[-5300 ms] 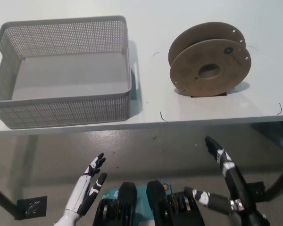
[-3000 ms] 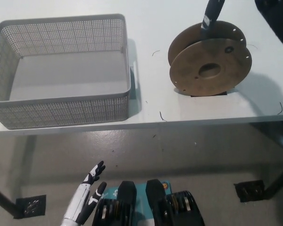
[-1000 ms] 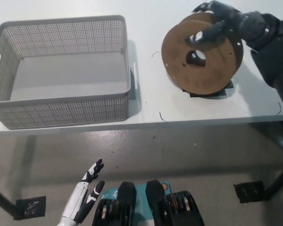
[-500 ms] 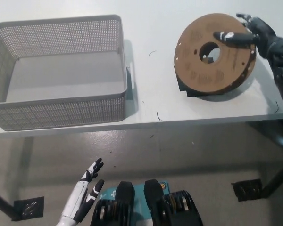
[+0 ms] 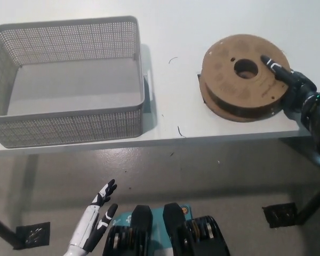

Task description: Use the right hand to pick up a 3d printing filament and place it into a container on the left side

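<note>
A brown cardboard filament spool (image 5: 244, 77) lies flat on the white table (image 5: 176, 32), right of centre, its hub hole facing up. My black right hand (image 5: 289, 84) rests at the spool's right edge, one finger stretched across the top flange toward the hub; it has a grip on the spool. The grey mesh basket (image 5: 68, 117) stands empty on the table's left side. My white left hand (image 5: 96, 224) hangs below the table edge at lower left, fingers apart and empty.
The table's front edge (image 5: 149, 143) runs across the middle of the picture, with grey floor below it. A few thin dark filament scraps (image 5: 178, 132) lie on the table between basket and spool.
The spool went from standing on its rim to tilted, and now lies flat. My right hand came from the far side round to the spool's right edge. The left hand stayed put.
</note>
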Robot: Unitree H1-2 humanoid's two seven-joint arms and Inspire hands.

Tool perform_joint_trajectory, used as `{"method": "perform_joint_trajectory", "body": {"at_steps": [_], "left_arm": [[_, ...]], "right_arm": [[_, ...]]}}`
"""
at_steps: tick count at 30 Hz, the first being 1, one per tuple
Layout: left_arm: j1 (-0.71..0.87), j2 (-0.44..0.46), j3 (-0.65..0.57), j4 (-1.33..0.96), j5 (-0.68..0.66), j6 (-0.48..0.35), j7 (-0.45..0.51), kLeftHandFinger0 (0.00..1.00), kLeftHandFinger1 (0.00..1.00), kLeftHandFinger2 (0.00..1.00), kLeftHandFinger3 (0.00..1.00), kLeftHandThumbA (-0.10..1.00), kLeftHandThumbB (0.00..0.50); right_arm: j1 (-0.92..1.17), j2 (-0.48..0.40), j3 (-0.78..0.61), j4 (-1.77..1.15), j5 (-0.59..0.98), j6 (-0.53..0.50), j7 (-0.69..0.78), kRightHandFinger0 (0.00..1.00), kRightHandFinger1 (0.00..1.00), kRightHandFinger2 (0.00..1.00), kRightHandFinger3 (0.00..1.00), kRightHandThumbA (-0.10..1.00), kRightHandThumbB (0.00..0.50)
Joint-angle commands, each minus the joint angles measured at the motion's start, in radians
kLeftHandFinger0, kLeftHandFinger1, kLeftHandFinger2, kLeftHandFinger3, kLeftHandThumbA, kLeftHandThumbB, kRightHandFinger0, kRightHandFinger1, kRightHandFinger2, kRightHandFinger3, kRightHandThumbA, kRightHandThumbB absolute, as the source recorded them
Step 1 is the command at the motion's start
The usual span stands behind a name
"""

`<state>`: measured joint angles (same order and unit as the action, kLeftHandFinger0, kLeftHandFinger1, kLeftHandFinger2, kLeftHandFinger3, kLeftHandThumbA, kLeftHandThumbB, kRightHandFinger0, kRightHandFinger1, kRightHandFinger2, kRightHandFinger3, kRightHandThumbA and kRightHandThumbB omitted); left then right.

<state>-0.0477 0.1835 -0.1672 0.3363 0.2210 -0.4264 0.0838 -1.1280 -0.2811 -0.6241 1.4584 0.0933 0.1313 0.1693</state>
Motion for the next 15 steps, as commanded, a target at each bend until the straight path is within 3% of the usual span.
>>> {"method": "perform_joint_trajectory", "body": {"at_steps": [1,4,6,8,12,15], "left_arm": [[-0.010,0.011,-0.002,-0.012,-0.004,-0.044,0.001,1.00,1.00,1.00,1.00,1.00,0.197],[-0.006,0.009,-0.002,-0.015,-0.008,-0.044,-0.002,1.00,1.00,1.00,1.00,1.00,0.192],[-0.005,0.010,-0.003,-0.013,-0.003,-0.044,-0.002,1.00,1.00,1.00,1.00,1.00,0.197],[-0.005,0.010,-0.005,-0.012,0.000,-0.044,0.001,1.00,1.00,1.00,1.00,1.00,0.194],[-0.007,0.010,-0.006,-0.012,0.005,-0.044,0.001,1.00,1.00,1.00,1.00,1.00,0.195],[-0.007,0.012,-0.005,-0.014,0.000,-0.044,-0.006,1.00,1.00,1.00,1.00,1.00,0.202]], "right_arm": [[-0.098,-0.008,-0.179,-0.017,0.275,0.063,0.051,0.00,0.08,0.61,1.00,-0.10,0.055],[-0.113,-0.010,-0.257,-0.014,0.329,0.090,0.026,0.00,0.15,0.69,1.00,-0.10,0.079],[-0.133,-0.012,-0.302,-0.016,0.355,0.100,0.019,0.00,0.12,0.69,1.00,-0.10,0.096],[-0.153,-0.015,-0.330,-0.018,0.371,0.114,0.030,0.00,0.09,0.68,1.00,-0.10,0.083],[-0.202,-0.019,-0.355,-0.024,0.386,0.138,0.049,0.00,0.22,0.71,1.00,-0.10,0.076],[-0.241,-0.021,-0.334,-0.033,0.370,0.144,0.068,0.00,0.24,0.71,1.00,-0.10,0.058]]}}
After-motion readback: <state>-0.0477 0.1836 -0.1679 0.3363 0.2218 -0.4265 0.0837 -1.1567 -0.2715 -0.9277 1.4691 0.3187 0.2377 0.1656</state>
